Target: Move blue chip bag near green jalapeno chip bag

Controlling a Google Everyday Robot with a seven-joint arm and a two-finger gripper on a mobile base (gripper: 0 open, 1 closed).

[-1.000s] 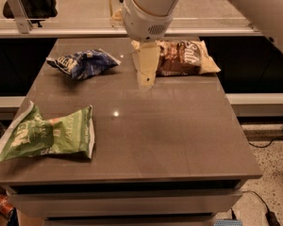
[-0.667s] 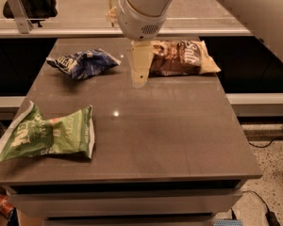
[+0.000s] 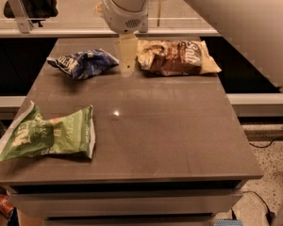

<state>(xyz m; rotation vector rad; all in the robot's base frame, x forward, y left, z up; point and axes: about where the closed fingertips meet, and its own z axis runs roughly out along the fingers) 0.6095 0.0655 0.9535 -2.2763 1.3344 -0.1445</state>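
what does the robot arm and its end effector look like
The arm is a thick, smooth white shell ending in a rounded white wrist with a small dotted grille. The end effector, a pale cream tapered piece, hangs beside the blue chip bag. No cables show on it.

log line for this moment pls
gripper: between blue bag and brown bag | blue bag: back left, not held | green bag: front left
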